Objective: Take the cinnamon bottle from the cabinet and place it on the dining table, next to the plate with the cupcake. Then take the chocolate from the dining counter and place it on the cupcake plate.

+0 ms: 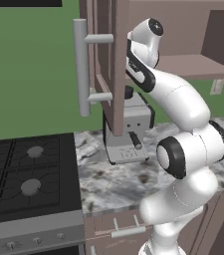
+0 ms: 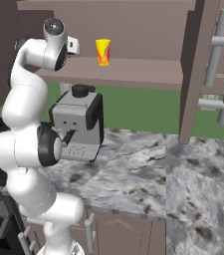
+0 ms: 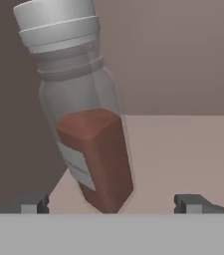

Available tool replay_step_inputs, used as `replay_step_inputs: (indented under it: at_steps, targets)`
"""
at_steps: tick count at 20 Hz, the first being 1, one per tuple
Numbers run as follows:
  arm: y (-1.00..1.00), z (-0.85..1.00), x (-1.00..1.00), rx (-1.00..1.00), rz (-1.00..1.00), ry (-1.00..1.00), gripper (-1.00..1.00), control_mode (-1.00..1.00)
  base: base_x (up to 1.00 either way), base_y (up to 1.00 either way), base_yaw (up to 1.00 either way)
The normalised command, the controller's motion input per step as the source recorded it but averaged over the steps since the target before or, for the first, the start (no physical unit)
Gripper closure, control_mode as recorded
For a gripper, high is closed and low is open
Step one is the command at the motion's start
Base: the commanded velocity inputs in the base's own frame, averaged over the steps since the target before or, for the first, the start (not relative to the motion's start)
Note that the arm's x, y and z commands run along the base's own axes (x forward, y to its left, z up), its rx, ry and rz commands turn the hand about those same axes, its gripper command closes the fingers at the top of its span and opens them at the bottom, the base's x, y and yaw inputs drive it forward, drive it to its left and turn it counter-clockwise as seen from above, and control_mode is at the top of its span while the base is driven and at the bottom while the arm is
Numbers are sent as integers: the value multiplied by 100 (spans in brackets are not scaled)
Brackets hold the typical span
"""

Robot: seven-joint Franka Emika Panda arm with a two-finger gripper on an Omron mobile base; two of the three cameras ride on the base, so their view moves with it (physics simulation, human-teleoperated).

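The cinnamon bottle point(image 3: 91, 144), clear glass with reddish-brown powder and a grey cap, rests on the pale shelf floor inside the cabinet point(image 2: 133, 72) and leans left in the hand view. My gripper point(image 3: 112, 204) is open. Its two fingertips point(image 3: 34, 203) stand wide apart on either side of the bottle's base, with a gap to each. The arm reaches up into the cabinet past its open door point(image 1: 108, 64), which has a long grey bar handle point(image 1: 82, 67). My hand point(image 2: 71, 45) is at the shelf's left end.
A yellow cup point(image 2: 102, 52) stands on the same shelf, right of the hand. Below the cabinet a coffee machine point(image 2: 78, 124) sits on the marbled worktop point(image 2: 133, 174). A stove point(image 1: 24, 174) lies to the left. The open door hangs close beside the arm.
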Motion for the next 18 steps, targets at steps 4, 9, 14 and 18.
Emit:
replay_step_inputs:
  at_steps: [4, 9, 14, 18]
  targets:
    - [6, 2, 10, 3, 0, 0, -100, -100, 0, 0, 0]
    - [7, 0, 14, 2, 0, 0, -100, -100, 0, 0, 0]
    - [4, 0, 15, 2, 1, 0, -100, -100, 0, 0, 0]
    - [0, 0, 21, 0, 3, 0, -100, -100, 0, 0, 0]
